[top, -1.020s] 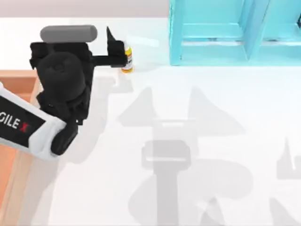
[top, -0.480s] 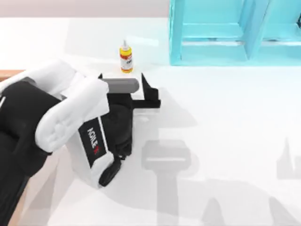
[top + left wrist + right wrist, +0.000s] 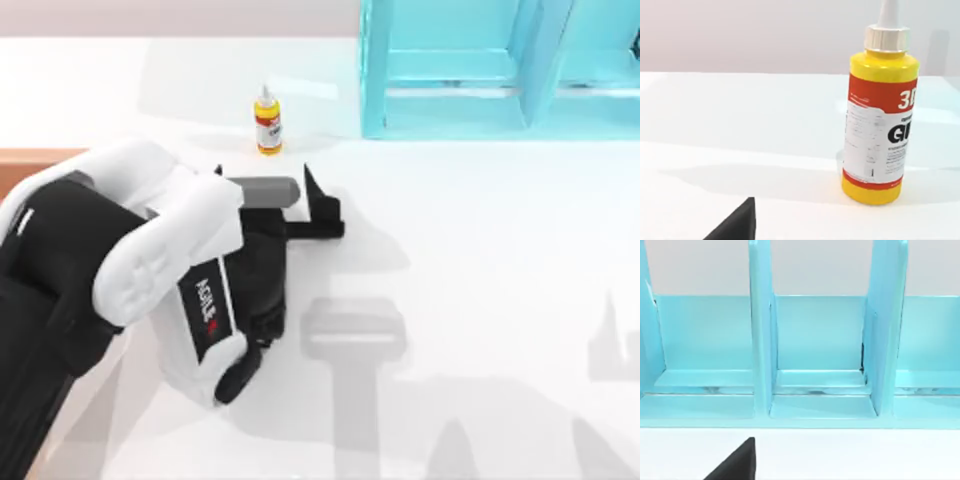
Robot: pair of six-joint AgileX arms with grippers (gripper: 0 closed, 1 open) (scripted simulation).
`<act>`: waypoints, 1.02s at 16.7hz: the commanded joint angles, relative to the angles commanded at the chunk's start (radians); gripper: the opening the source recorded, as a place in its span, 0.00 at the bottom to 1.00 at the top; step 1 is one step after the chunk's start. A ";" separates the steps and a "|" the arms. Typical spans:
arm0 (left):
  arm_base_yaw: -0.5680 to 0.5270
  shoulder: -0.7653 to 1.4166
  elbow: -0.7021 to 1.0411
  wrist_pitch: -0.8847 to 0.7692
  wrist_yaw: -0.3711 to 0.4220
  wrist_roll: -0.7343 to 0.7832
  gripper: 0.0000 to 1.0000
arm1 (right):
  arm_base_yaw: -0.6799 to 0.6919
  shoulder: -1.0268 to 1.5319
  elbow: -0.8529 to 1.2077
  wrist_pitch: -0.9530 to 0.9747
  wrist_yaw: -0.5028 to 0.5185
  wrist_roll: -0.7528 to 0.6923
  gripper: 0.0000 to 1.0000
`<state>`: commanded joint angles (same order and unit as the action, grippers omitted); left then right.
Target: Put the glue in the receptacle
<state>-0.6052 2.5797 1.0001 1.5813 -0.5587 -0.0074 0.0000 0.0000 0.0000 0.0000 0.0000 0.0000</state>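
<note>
The glue [image 3: 267,121] stands upright on the white counter [image 3: 480,300], near the back and left of the blue shelf [image 3: 500,70]. Your left hand [image 3: 275,185] is near it on the front side, not touching, fingers apart and holding nothing.

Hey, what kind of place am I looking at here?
Likely a simulated tabletop test scene, not a real room: a plain white table, a turquoise divided rack, a small upright glue bottle, and the left claw open just short of it.
</note>
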 joint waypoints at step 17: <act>0.112 0.124 0.429 -0.303 0.116 -0.003 1.00 | 0.000 0.000 0.000 0.000 0.000 0.000 1.00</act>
<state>-0.4935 2.7039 1.4293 1.2782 -0.4428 -0.0100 0.0000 0.0000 0.0000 0.0000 0.0000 0.0000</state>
